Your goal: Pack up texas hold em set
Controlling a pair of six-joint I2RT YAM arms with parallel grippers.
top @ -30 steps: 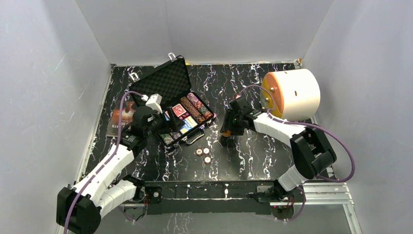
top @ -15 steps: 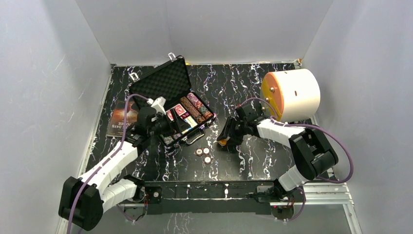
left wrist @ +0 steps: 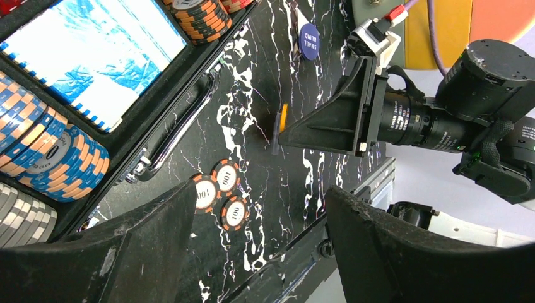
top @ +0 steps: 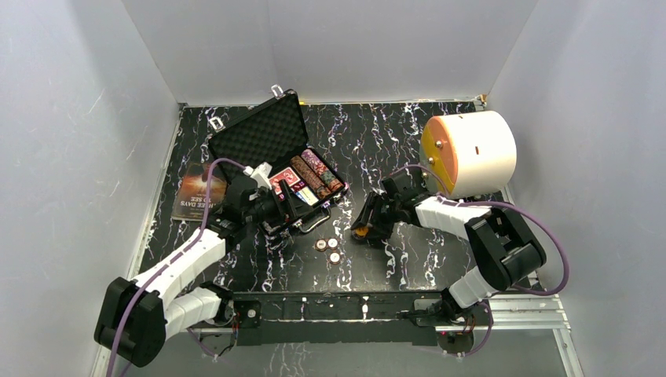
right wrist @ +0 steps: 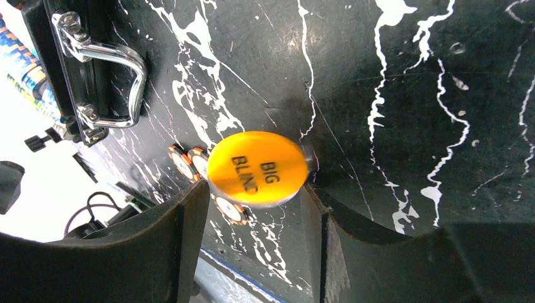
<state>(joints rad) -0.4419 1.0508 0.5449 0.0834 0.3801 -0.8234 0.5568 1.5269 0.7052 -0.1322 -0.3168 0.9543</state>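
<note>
The black case (top: pixel 259 129) lies open with chip rows, a red deck and a blue deck (left wrist: pixel 94 50) inside. Its silver handle (left wrist: pixel 183 129) faces the front. Three orange-rimmed chips (top: pixel 328 247) lie loose on the table in front of the case and show in the left wrist view (left wrist: pixel 221 192). My left gripper (top: pixel 290 206) hovers open and empty over the case's front edge (left wrist: pixel 260 196). My right gripper (top: pixel 363 228) is opening around a yellow "BIG BLIND" button (right wrist: pixel 258 168), just right of the loose chips. A blue "SMALL BLIND" button (left wrist: pixel 309 41) lies on the table.
A big white cylinder with an orange face (top: pixel 479 153) stands at the back right. A dark booklet (top: pixel 192 192) lies left of the case. White walls close in the table on three sides.
My left gripper has moved slightly right, still over the case's front edge. My right gripper has carried the yellow button towards the loose chips.
</note>
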